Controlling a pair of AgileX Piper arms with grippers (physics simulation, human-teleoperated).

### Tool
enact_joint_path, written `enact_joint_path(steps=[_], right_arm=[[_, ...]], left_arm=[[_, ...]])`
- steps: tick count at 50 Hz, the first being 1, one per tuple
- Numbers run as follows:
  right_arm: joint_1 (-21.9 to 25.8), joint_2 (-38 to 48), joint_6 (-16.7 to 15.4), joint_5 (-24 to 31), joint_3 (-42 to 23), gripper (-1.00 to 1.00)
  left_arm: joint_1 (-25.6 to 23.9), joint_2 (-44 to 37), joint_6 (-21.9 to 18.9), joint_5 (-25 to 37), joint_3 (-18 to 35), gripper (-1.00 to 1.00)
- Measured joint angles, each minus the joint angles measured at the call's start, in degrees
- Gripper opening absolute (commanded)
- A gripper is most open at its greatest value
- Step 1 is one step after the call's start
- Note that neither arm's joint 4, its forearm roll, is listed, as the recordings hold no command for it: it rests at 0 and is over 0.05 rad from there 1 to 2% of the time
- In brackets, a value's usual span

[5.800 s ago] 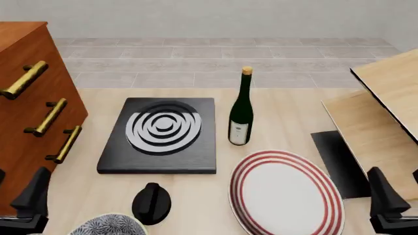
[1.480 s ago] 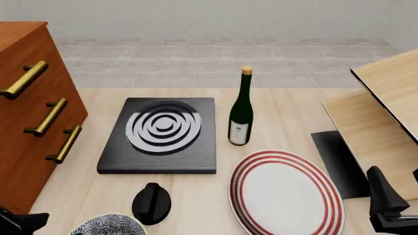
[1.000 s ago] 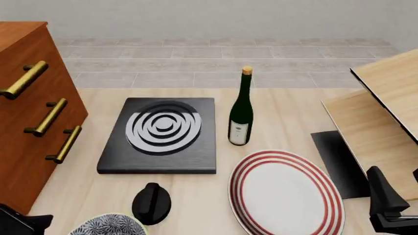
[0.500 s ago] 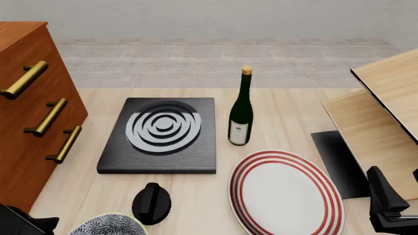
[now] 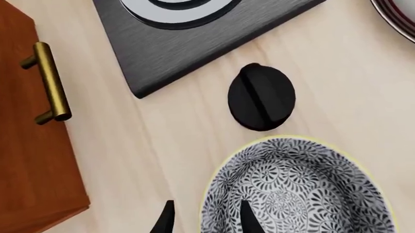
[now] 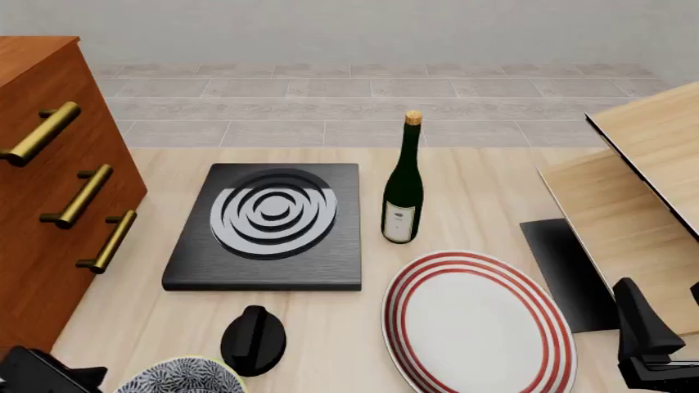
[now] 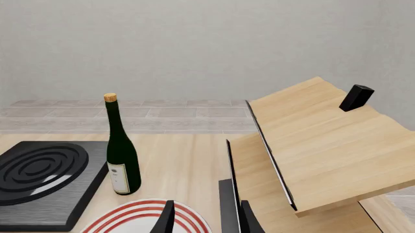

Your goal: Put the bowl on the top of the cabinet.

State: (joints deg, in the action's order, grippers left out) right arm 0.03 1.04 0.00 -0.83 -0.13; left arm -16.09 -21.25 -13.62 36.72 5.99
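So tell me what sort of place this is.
Probably a simulated kitchen tabletop: a black stove plate with ring burner, a wine bottle, a red-ringed plate and a speckled bowl beside a wooden cabinet.

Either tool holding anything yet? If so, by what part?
Nothing held. The left tool is open, its fingers straddling the bowl rim, one finger inside and one outside, not closed on it. The right tool is open to the right of the plate, apart from it.

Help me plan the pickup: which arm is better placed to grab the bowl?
Left. The left gripper straddles the bowl rim, with the cabinet on that side. The right gripper sits to the right of the plate, far from the bowl.
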Motion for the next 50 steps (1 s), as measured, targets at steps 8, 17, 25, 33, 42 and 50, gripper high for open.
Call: enact_joint_path(steps=[8, 17, 25, 33, 42, 50], right_arm=[[0.0, 0.0, 0.0, 0.0, 0.0, 1.0], [0.0, 0.0, 0.0, 0.0, 0.0, 1.0], [0.0, 0.0, 0.0, 0.0, 0.0, 1.0], [0.0, 0.0, 0.0, 0.0, 0.0, 1.0], [0.0, 0.0, 0.0, 0.0, 0.0, 1.0], [0.0, 0.0, 0.0, 0.0, 0.0, 1.0]], left_arm=[[0.19, -1.7, -0.38, -2.87, -1.56, 1.0], [0.67, -3.63, -0.99, -5.96, -3.06, 1.0], [0.97, -5.32, -1.43, -8.55, -4.25, 1.0], [1.57, -4.97, -2.69, -9.35, -4.51, -1.0], [2.76, -1.68, -4.03, -6.94, -1.62, -1.0], [3.33, 2.83, -5.31, -2.62, 3.81, -1.0]])
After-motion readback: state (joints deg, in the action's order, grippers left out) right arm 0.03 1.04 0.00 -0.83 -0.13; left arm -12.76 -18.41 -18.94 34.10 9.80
